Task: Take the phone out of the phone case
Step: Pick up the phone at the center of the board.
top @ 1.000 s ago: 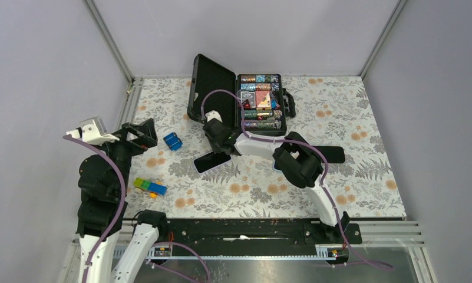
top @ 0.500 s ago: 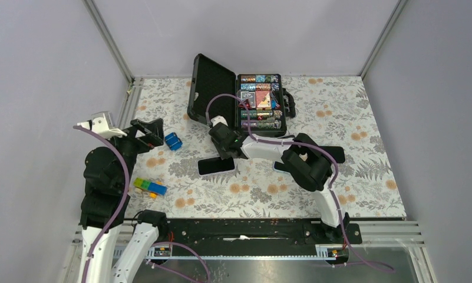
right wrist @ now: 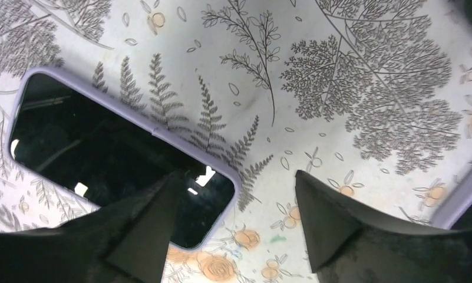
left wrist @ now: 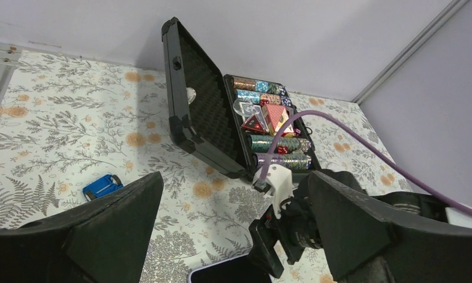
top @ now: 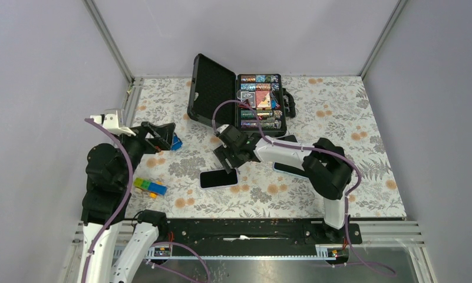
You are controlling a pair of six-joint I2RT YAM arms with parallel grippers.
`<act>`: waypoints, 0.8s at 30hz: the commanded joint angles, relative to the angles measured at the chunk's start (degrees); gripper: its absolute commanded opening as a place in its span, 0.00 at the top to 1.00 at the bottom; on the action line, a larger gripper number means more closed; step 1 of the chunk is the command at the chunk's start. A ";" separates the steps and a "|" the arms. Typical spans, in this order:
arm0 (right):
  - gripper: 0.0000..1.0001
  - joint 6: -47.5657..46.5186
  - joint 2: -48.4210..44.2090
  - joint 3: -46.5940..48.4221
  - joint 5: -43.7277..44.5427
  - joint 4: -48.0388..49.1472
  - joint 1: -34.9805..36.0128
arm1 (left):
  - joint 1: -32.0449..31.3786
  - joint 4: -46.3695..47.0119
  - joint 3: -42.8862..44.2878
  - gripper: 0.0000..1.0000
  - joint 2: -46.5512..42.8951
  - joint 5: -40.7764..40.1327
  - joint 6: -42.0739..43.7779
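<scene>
The phone (top: 218,177) lies flat and screen-up on the floral table, still inside its lavender phone case (right wrist: 152,131). In the right wrist view its dark screen (right wrist: 92,147) fills the left half. My right gripper (top: 226,160) hovers just behind the phone's right end, open. Its left finger (right wrist: 145,224) hangs over the screen corner and nothing is between the fingers (right wrist: 236,175). My left gripper (top: 165,135) is open and empty, off to the left, well clear of the phone (left wrist: 227,274), whose top edge shows at the bottom of the left wrist view.
An open black case of poker chips (top: 260,103) stands at the back, its lid (top: 210,88) upright. A blue toy (top: 175,142) lies beside the left gripper and coloured blocks (top: 149,187) lie nearer the front. Another dark slab with a pale edge (top: 289,169) lies under the right arm.
The right gripper carried the phone toward the front, opened and let go; the phone now lies flat. The left arm swung right toward the middle.
</scene>
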 commanded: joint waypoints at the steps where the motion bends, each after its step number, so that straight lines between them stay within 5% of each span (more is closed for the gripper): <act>1: 0.06 -1.75 -7.66 0.54 -1.77 -2.22 0.60 | 0.19 1.42 1.26 0.01 -0.15 1.64 1.15; 5: 0.00 -9.20 -8.46 1.64 -11.91 -2.62 0.60 | 0.20 -0.31 1.76 0.01 -0.63 -2.08 1.23; 8: 0.00 -16.75 -5.05 5.06 -19.45 -6.47 0.67 | 0.18 -1.31 2.04 0.01 -4.09 -12.46 -1.70; 15: 0.02 -27.82 -2.96 4.37 -16.60 0.74 3.26 | 0.18 3.99 0.31 0.01 -11.65 -19.53 -1.67; 24: 0.02 -35.76 10.48 20.83 -19.15 -18.86 4.98 | 0.18 2.32 1.51 0.01 -10.02 -23.80 -0.30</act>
